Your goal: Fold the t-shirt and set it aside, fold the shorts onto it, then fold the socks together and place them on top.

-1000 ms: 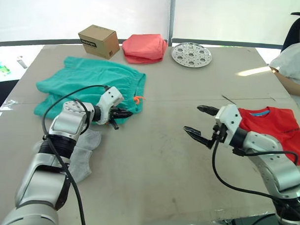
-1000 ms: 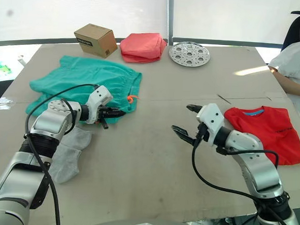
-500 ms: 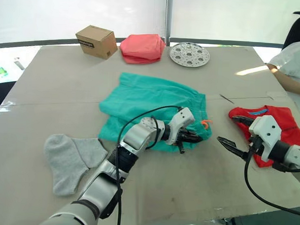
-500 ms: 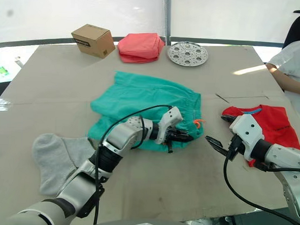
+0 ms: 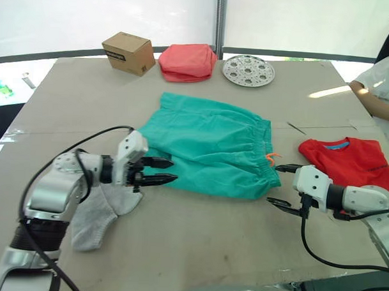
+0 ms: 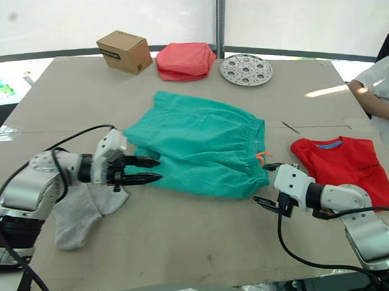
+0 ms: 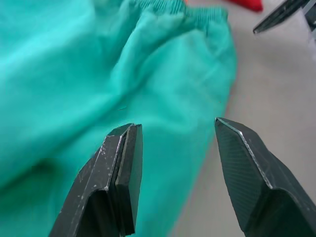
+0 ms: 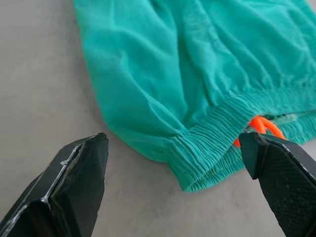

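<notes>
At table (image 5: 197,254) centre, shorts (image 5: 210,152) lying spread flat. Left pincer (image 5: 161,171) part open at their left edge, right pincer (image 5: 277,184) gaping wide at waistband corner. T-shirt (image 5: 347,162) sitting right, socks (image 5: 99,209) lying left under left arm.

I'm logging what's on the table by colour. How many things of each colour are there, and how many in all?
Red or pink: 2, the t-shirt and the folded salmon-pink cloth.
Teal: 1, the shorts.
Grey: 2, the socks, partly overlapping.
Brown: 1, the cardboard box.
Silver: 1, the perforated metal plate.
Total: 7.
</notes>
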You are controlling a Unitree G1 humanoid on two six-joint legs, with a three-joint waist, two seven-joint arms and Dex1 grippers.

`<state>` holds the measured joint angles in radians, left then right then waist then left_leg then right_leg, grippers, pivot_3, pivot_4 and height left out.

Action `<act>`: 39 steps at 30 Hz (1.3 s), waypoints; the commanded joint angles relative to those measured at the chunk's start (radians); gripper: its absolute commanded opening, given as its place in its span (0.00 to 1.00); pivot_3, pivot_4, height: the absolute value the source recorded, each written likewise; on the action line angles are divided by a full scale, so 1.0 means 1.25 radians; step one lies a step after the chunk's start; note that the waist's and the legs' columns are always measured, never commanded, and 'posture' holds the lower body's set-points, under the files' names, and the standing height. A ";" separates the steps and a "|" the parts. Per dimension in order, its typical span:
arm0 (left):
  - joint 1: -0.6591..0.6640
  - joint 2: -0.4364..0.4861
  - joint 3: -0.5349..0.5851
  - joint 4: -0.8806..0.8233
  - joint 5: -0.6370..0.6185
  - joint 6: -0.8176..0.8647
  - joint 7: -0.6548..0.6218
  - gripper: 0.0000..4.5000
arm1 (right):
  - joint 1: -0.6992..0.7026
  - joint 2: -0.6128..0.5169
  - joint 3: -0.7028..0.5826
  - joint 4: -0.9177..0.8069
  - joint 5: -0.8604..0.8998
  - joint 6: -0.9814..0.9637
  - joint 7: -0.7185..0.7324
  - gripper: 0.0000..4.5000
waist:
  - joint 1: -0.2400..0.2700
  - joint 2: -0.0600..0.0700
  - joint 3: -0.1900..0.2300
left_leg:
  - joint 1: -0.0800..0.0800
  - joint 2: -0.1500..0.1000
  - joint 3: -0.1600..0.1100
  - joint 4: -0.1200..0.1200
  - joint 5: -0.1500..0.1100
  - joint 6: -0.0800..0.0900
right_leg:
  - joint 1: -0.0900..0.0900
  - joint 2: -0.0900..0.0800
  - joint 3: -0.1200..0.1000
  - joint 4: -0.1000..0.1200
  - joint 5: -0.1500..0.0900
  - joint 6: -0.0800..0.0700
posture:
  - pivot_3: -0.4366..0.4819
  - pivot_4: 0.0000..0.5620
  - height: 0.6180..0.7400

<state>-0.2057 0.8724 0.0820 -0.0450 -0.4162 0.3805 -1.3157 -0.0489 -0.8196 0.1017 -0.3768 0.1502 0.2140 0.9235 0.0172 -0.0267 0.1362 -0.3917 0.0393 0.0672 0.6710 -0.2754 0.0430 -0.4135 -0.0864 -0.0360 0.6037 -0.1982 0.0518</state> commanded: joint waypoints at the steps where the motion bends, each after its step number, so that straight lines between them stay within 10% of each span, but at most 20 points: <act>1: 0.012 0.019 0.015 0.060 0.050 -0.179 -0.044 0.56 | -0.039 -0.001 0.033 0.028 -0.046 -0.065 0.017 1.00 | 0.001 0.000 0.000 | 0.000 0.000 0.000 0.000 0.000 0.000 | 0.000 0.000 0.000 0.000 0.000 0.000 | 0.48 0.27 1.00; 7: -0.011 0.021 -0.043 0.236 0.166 -0.408 -0.053 0.56 | -0.106 0.018 0.108 0.087 -0.120 -0.093 0.024 1.00 | -0.003 0.001 0.000 | -0.002 0.000 0.000 -0.001 0.000 0.000 | -0.001 0.000 -0.002 0.000 0.002 -0.003 | 0.48 0.27 1.00; 10: -0.045 0.005 -0.078 0.331 0.228 -0.492 -0.019 0.45 | -0.132 0.021 0.112 0.106 -0.131 -0.084 0.028 0.85 | -0.002 0.001 0.000 | -0.002 -0.001 0.003 -0.001 0.000 0.000 | -0.001 0.001 -0.002 0.000 0.002 -0.003 | 0.48 0.27 1.00; 15: -0.068 -0.013 -0.083 0.331 0.200 -0.476 -0.027 0.01 | -0.152 0.001 0.091 0.102 -0.108 -0.070 0.059 0.33 | -0.002 0.001 -0.001 | -0.001 0.000 0.004 0.000 0.000 0.000 | 0.000 0.000 -0.003 0.001 0.002 -0.003 | 0.48 0.27 1.00; 18: -0.056 -0.007 -0.061 0.272 0.140 -0.412 -0.048 0.00 | -0.136 -0.035 0.049 0.081 -0.066 -0.031 0.091 0.02 | -0.001 0.001 0.000 | -0.002 0.000 0.003 0.000 0.000 0.000 | 0.000 0.000 -0.003 0.001 0.002 -0.003 | 0.48 0.27 1.00; 31: 0.040 0.272 0.178 -0.090 -0.418 0.393 -0.172 0.00 | -0.111 -0.245 -0.262 -0.149 0.393 0.455 0.220 0.01 | -0.012 0.001 0.003 | 0.000 0.002 -0.001 -0.001 0.000 0.000 | 0.000 0.000 -0.003 0.001 0.000 0.001 | 0.48 0.27 1.00; 34: -0.070 0.177 0.136 -0.053 -0.369 0.349 -0.047 0.00 | -0.196 -0.200 -0.191 -0.074 0.342 0.413 0.167 0.01 | -0.003 0.002 0.004 | 0.001 0.002 -0.001 -0.001 0.000 0.000 | 0.000 0.000 -0.002 0.000 -0.001 0.001 | 0.48 0.27 1.00; 39: -0.348 -0.024 -0.022 0.178 0.015 0.032 0.280 0.00 | -0.481 0.003 0.016 0.285 0.040 0.188 -0.036 0.01 | -0.003 -0.005 0.003 | 0.002 -0.003 0.003 0.001 0.001 0.000 | 0.004 0.001 -0.001 0.000 0.000 0.001 | 0.48 0.27 1.00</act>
<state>-0.5541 0.8528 0.0630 0.0904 -0.5359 0.5626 -1.1027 -0.5612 -0.8571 0.0969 -0.1441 0.3060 0.5500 0.9724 0.0135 -0.0327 0.1401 -0.3898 0.0348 0.0718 0.6738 -0.2725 0.0433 -0.4082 -0.0836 -0.0352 0.6056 -0.1958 0.0497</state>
